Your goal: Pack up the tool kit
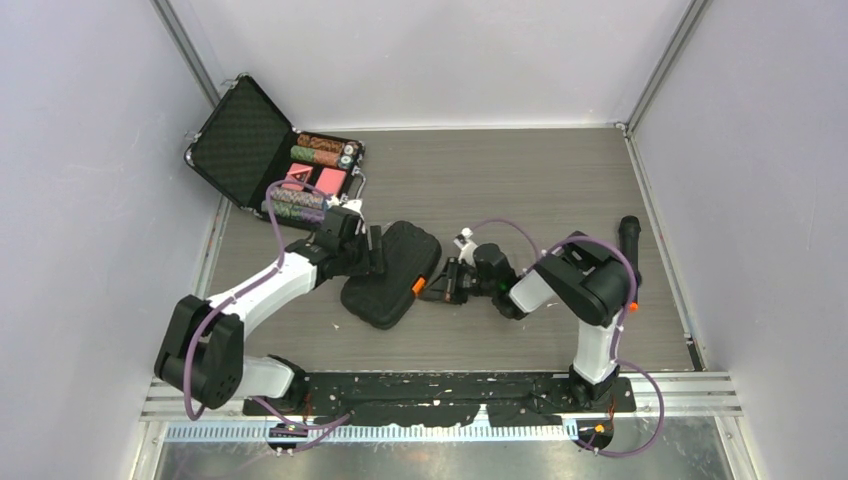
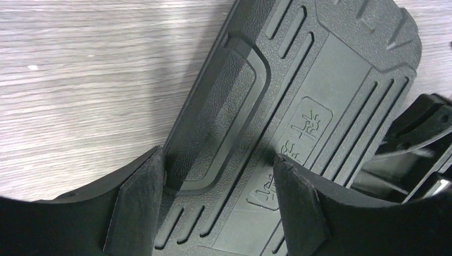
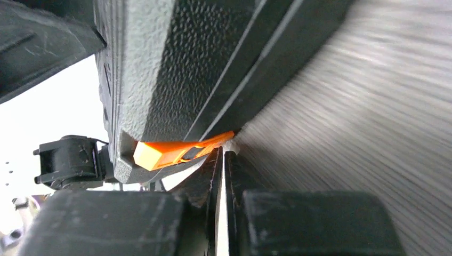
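Right gripper (image 3: 223, 160), fingers pinched shut, tips just at the orange latch (image 3: 176, 152) of the tool kit (image 1: 392, 275), which lies lid-down mid-table (image 1: 520, 180). Left gripper (image 2: 213, 170) spreads wide over the lid. Packing looks done; latching seemingly remains.

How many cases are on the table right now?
2. The tool kit lies in the middle, lid down; the briefcase stands open at the far left. No other case shows.

Overhead camera looks down from six o'clock; both wrist cameras, close in, share the tool kit (image 1: 400, 272) (image 2: 330, 80) (image 3: 176, 64).
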Robot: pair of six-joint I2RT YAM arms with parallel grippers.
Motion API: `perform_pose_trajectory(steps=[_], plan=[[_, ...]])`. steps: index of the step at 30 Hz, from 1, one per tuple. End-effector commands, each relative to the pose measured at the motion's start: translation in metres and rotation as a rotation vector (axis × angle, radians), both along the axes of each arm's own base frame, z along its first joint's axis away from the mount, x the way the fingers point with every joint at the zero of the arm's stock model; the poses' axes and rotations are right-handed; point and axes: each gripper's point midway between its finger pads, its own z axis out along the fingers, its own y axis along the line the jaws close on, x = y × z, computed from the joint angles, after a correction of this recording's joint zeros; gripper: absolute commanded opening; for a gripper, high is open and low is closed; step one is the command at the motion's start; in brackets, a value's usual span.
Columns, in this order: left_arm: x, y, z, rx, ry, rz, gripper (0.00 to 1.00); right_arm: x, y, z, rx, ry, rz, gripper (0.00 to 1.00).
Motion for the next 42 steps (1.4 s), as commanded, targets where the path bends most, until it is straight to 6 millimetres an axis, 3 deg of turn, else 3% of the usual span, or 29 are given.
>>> perform_pose_trajectory(steps=[1, 2, 3, 4, 5, 6, 7, 9, 12, 15, 16, 17, 18, 19, 23, 28, 31, 38, 42], plan=[[-0.037, -0.04, -0.021, -0.163, 0.187, -0.066, 0.7, 0.038, -0.055, 0.019, -0.066, -0.152, -0.195, 0.14], [-0.035, -0.047, -0.017, -0.175, 0.184, -0.074, 0.7, 0.042, -0.064, 0.032, -0.062, -0.186, -0.218, 0.15], [-0.033, -0.054, -0.014, -0.186, 0.181, -0.086, 0.7, 0.044, -0.085, 0.023, -0.121, -0.179, -0.254, 0.19], [-0.031, -0.062, -0.01, -0.196, 0.177, -0.098, 0.7, 0.048, -0.093, 0.04, -0.117, -0.23, -0.277, 0.21], [-0.029, -0.071, -0.004, -0.21, 0.169, -0.114, 0.72, 0.049, -0.114, 0.031, -0.197, -0.225, -0.302, 0.24], [-0.027, -0.079, 0.001, -0.223, 0.159, -0.129, 0.73, 0.053, -0.122, 0.052, -0.198, -0.287, -0.325, 0.26], [-0.025, -0.086, 0.007, -0.238, 0.147, -0.139, 0.75, 0.053, -0.143, 0.044, -0.298, -0.286, -0.35, 0.32], [-0.02, -0.092, 0.021, -0.265, 0.112, -0.139, 0.79, 0.059, -0.173, 0.084, -0.381, -0.418, -0.425, 0.4], [-0.01, -0.08, 0.047, -0.24, 0.006, -0.105, 0.88, 0.062, -0.222, 0.117, -0.564, -0.543, -0.552, 0.53], [0.001, -0.044, 0.079, -0.141, -0.157, -0.017, 0.97, 0.047, -0.261, 0.164, -0.663, -0.644, -0.67, 0.75], [0.001, -0.028, 0.097, -0.108, -0.233, 0.011, 0.98, 0.042, -0.277, 0.168, -0.73, -0.653, -0.704, 0.84], [0.0, -0.013, 0.111, -0.072, -0.288, 0.04, 0.99, 0.036, -0.286, 0.191, -0.719, -0.703, -0.752, 0.95], [-0.002, 0.004, 0.125, -0.028, -0.353, 0.075, 1.0, 0.03, -0.3, 0.196, -0.775, -0.708, -0.792, 0.98], [-0.005, 0.022, 0.137, 0.012, -0.41, 0.115, 1.0, 0.022, -0.309, 0.216, -0.762, -0.751, -0.845, 0.97], [-0.027, 0.093, 0.182, 0.145, -0.635, 0.275, 1.0, -0.009, -0.352, 0.25, -0.825, -0.808, -1.023, 0.95], [-0.067, 0.157, 0.216, 0.185, -0.864, 0.438, 1.0, -0.043, -0.378, 0.28, -0.826, -0.929, -1.117, 0.95], [-0.083, 0.179, 0.217, 0.188, -0.939, 0.506, 0.99, -0.057, -0.392, 0.288, -0.859, -0.989, -1.174, 0.95], [-0.109, 0.205, 0.223, 0.142, -1.072, 0.59, 1.0, -0.063, -0.401, 0.287, -0.863, -1.031, -1.228, 0.95], [-0.113, 0.211, 0.22, 0.158, -1.089, 0.601, 1.0, -0.062, -0.402, 0.285, -0.864, -1.024, -1.24, 0.95]])
